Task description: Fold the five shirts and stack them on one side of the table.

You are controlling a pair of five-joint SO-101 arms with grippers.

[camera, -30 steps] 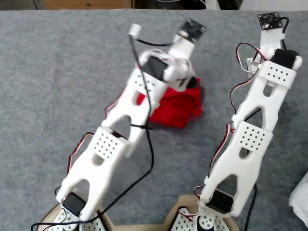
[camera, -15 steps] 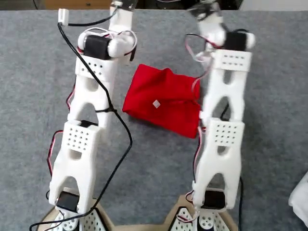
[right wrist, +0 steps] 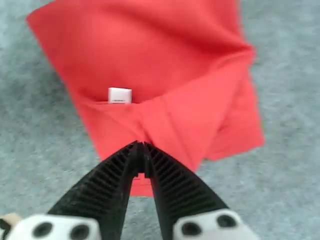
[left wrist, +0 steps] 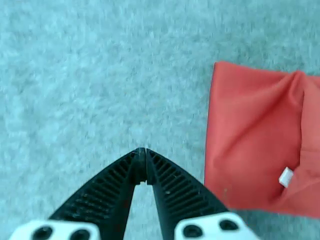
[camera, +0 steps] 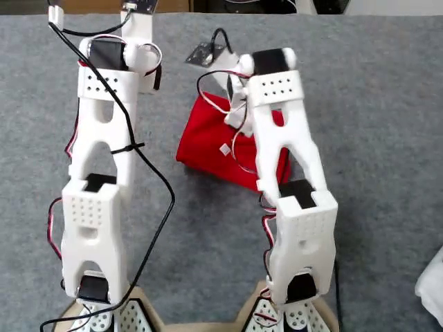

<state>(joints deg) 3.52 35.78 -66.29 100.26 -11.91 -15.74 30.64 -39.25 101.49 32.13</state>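
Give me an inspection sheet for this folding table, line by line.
Surface: grey felt-like table cover, flat.
Job's things: one red shirt, folded, white tag up, mid-table.
Clutter: pale object at the table's edge, unidentifiable.
Grippers: left gripper shut over bare cover beside the shirt; right gripper shut over the shirt.
Cables: black cable loose along the left arm.
Surroundings: wooden furniture beyond the far edge.

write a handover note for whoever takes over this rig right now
Left gripper: shut, empty, over the bare table beside the red shirt.
Right gripper: shut, low over the shirt; cannot tell if it pinches cloth.
Done: the red shirt lies folded mid-table, white tag up.
Left: put it to one side, then fold and stack the others. A pale cloth lies at the table's right edge.
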